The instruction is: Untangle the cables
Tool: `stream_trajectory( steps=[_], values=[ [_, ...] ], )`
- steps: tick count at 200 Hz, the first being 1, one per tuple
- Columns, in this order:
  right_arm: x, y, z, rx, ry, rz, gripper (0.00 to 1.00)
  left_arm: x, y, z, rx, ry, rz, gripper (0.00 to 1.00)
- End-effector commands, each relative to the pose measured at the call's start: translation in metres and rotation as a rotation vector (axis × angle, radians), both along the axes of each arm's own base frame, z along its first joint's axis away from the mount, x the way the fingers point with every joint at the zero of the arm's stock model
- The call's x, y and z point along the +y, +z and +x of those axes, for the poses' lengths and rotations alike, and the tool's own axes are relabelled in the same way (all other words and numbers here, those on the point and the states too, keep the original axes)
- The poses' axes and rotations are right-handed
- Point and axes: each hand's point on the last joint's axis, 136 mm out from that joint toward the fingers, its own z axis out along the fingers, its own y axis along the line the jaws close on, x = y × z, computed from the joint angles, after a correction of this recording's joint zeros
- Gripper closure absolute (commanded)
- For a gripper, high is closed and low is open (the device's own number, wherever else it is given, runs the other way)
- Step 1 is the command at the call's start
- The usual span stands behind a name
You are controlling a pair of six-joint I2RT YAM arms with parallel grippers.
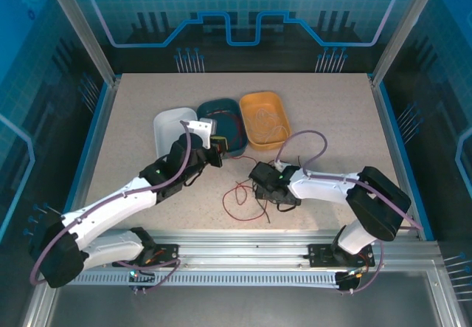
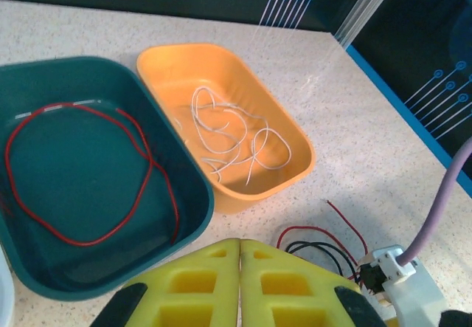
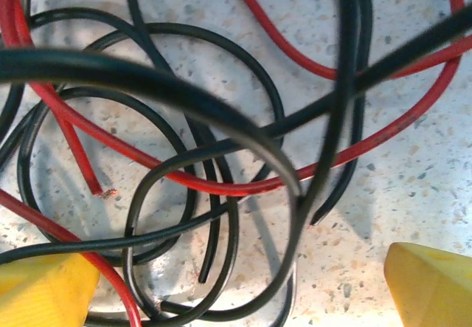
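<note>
A tangle of red and black cables [image 1: 243, 198] lies loose on the table in front of the trays. My right gripper [image 1: 259, 188] hangs just over it, open, with its yellow fingertips [image 3: 431, 283] on either side of the looping black cables [image 3: 147, 83] and red cables [image 3: 243, 188]; nothing is gripped. My left gripper [image 1: 217, 152] is shut and empty, its yellow fingers [image 2: 199, 283] pressed together near the teal tray [image 2: 193, 183]. That tray holds one red cable [image 2: 150, 166]. Whitish cables [image 2: 221, 131] lie coiled in the orange tray [image 2: 251, 194].
A white tray [image 1: 173, 128] stands left of the teal tray [image 1: 221, 109], with the orange tray [image 1: 265, 116] on the right. Bare speckled tabletop [image 1: 332, 113] stretches behind and to the right of the trays. Blue rails edge the table.
</note>
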Motion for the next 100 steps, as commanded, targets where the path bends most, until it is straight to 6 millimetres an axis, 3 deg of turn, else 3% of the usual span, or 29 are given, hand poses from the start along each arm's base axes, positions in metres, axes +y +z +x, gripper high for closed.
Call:
stream_trajectory(
  steps=[1,54,100],
  values=[
    [-0.018,-0.001,-0.002,-0.006,-0.073,-0.018,0.0,-0.004,0.032,-0.006,-0.076,-0.05,-0.01,1.0],
    [-0.038,-0.001,-0.006,0.003,-0.139,-0.021,0.0,0.01,0.068,-0.015,-0.187,-0.042,0.006,1.0],
    [-0.046,0.0,-0.007,-0.002,-0.164,-0.011,0.0,0.036,0.11,-0.024,-0.307,0.029,-0.003,1.0]
  ],
)
